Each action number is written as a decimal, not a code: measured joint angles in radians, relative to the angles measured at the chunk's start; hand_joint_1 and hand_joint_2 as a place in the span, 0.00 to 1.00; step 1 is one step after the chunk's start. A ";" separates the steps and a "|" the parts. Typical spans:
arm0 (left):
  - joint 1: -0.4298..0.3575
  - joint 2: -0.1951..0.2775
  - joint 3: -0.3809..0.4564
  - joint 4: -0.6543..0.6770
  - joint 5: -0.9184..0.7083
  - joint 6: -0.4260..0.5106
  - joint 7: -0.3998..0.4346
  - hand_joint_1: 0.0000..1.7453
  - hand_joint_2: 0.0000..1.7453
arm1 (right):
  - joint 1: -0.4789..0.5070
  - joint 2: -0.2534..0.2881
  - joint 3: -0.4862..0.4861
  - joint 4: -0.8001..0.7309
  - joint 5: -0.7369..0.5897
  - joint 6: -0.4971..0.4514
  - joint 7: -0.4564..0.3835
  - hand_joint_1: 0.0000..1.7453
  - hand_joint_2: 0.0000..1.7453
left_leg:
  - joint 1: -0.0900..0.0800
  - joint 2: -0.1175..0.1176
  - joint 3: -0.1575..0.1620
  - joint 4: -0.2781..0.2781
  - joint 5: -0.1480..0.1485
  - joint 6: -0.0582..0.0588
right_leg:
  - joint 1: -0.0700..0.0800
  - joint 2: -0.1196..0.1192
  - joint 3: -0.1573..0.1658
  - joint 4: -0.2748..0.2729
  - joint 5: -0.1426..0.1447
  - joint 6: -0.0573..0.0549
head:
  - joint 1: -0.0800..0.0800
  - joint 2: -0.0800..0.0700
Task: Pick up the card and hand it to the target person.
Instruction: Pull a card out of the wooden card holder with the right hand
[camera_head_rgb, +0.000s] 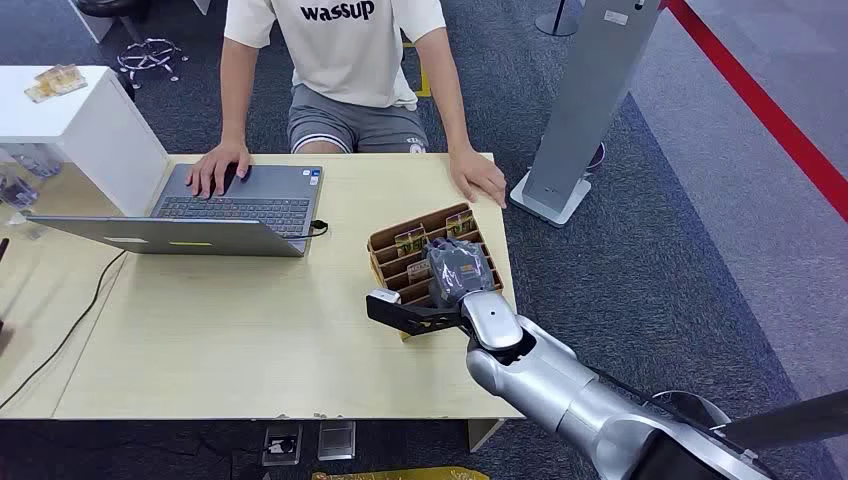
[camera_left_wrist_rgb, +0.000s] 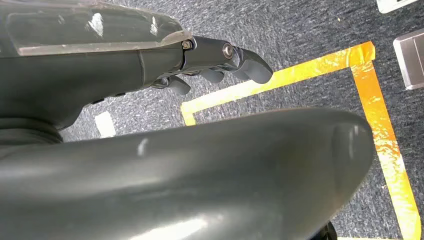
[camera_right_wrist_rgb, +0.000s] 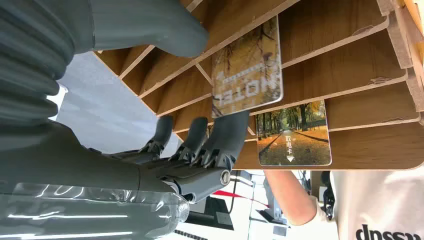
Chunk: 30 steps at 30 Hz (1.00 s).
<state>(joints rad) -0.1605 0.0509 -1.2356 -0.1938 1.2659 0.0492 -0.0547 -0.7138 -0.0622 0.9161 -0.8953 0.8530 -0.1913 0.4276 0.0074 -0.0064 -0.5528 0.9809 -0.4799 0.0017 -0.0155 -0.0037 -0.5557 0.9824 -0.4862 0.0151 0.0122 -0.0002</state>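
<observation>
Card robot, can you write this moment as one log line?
right robot hand: touching card in wooden rack | left robot hand: empty | person: waiting

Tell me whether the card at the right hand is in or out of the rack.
In: the card stands in its slot in the wooden rack, with the right hand touching it.

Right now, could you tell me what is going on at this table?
The robot's right hand is at the brown slotted card holder on the table's right side, its fingers on a card still in its slot. A second card sits beside it. A person sits opposite, one hand on a laptop. The left hand hangs over the floor.
</observation>
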 joint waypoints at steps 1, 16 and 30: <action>0.000 0.000 0.000 0.000 0.000 0.000 0.000 0.00 0.00 | 0.000 0.000 0.000 0.000 0.000 0.000 0.001 0.42 1.00 | 0.000 0.000 0.000 0.000 0.000 0.000 | 0.000 0.000 0.000 0.000 0.000 0.000 | 0.000 0.000; 0.002 0.001 0.000 0.000 0.001 0.000 -0.003 0.00 0.00 | -0.004 0.000 0.002 0.000 0.002 -0.016 0.008 0.77 1.00 | 0.000 0.000 0.000 0.000 0.000 0.000 | 0.000 0.000 0.000 0.000 0.000 0.000 | 0.000 0.000; 0.004 0.002 0.000 0.000 0.000 -0.006 -0.003 0.00 1.00 | -0.008 0.002 0.013 -0.001 0.001 -0.017 0.008 0.82 1.00 | 0.000 0.000 0.000 0.000 0.000 0.000 | 0.000 0.000 0.000 0.000 0.000 0.000 | 0.000 0.000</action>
<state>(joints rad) -0.1564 0.0526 -1.2356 -0.1938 1.2664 0.0436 -0.0582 -0.7215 -0.0599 0.9293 -0.8959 0.8536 -0.2083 0.4359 0.0074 -0.0064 -0.5525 0.9809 -0.4799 0.0017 -0.0155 -0.0037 -0.5557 0.9824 -0.4861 0.0151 0.0121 -0.0004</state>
